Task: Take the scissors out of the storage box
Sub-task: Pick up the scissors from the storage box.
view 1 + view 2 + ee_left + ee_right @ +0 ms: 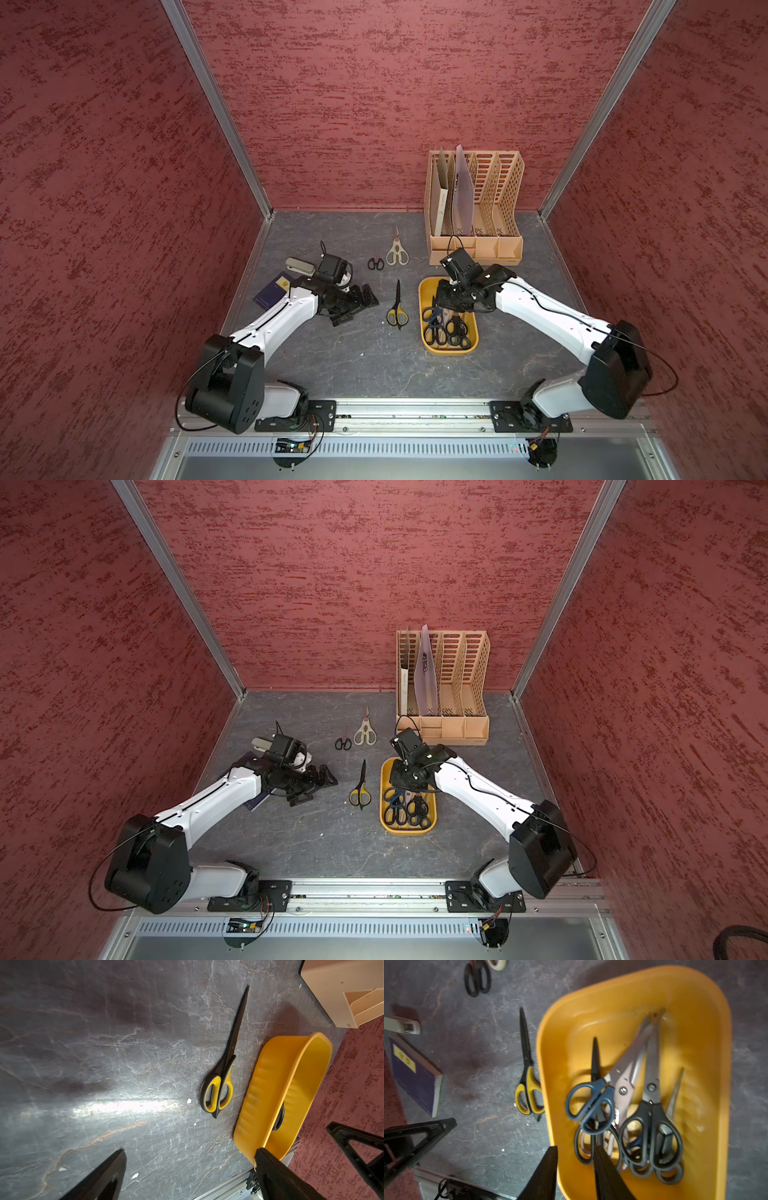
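Observation:
The yellow storage box (428, 291) lies right of centre with several scissors (446, 330) piled at its near end. A blue-handled pair (591, 1103) lies on top, beside a black-handled pair (652, 1130). My right gripper (576, 1147) hangs over the box (612, 987), its jaws a little apart and nothing held; one fingertip (600, 1153) overlaps a black handle loop. Three scissors lie on the table: yellow-black (397, 309), small black (375, 263), cream (397, 249). Left of the yellow-black pair (222, 1076), my left gripper (357, 307) is wide open and empty.
A tall tan file organizer (473, 208) stands behind the box at the back right. A grey stapler (299, 266) and a blue booklet (272, 295) lie at the left, partly under my left arm. Red walls close in three sides.

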`<state>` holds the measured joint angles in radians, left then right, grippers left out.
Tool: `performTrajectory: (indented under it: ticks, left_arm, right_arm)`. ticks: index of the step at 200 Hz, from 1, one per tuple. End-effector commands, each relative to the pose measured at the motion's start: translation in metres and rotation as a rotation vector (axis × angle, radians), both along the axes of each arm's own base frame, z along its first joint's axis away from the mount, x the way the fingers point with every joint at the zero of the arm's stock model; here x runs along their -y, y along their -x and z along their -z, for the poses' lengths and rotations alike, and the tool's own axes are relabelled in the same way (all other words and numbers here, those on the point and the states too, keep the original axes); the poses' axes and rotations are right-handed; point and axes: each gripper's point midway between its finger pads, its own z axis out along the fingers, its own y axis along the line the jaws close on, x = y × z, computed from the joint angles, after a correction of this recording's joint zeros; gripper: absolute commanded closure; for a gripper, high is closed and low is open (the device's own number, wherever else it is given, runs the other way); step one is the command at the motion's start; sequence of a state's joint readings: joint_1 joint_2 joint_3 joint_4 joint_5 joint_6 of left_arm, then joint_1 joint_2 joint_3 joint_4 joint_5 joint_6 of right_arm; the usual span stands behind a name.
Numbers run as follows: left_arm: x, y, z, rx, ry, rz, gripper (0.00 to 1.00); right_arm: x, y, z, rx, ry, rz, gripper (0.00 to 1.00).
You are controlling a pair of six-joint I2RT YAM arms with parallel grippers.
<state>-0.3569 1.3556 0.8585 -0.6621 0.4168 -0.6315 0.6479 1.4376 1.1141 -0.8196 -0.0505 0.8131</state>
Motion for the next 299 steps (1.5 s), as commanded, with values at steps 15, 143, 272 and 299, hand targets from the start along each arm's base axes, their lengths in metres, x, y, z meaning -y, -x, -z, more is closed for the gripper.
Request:
performTrajectory:
  ticks: [15, 143, 272, 299]
  left_arm:
    - [0.011, 0.007, 0.007, 0.007, -0.034, 0.024, 0.0]
    - [-0.002, 0.017, 0.012, 0.004, -0.095, -0.033, 0.0]
    - [-0.041, 0.021, 0.003, 0.01, -0.087, -0.16, 0.0]
    - [-0.044, 0.024, 0.002, 0.009, -0.088, -0.16, 0.0]
  right_arm:
    - [0.032, 0.018, 0.01, -0.023, 0.093, 0.071, 0.67]
    - [0.04, 0.024, 0.072, -0.172, 0.297, -0.108, 0.63]
    - [0.037, 0.02, 0.094, -0.18, 0.306, -0.106, 0.8]
    - [0.037, 0.02, 0.094, -0.176, 0.3, -0.098, 0.83]
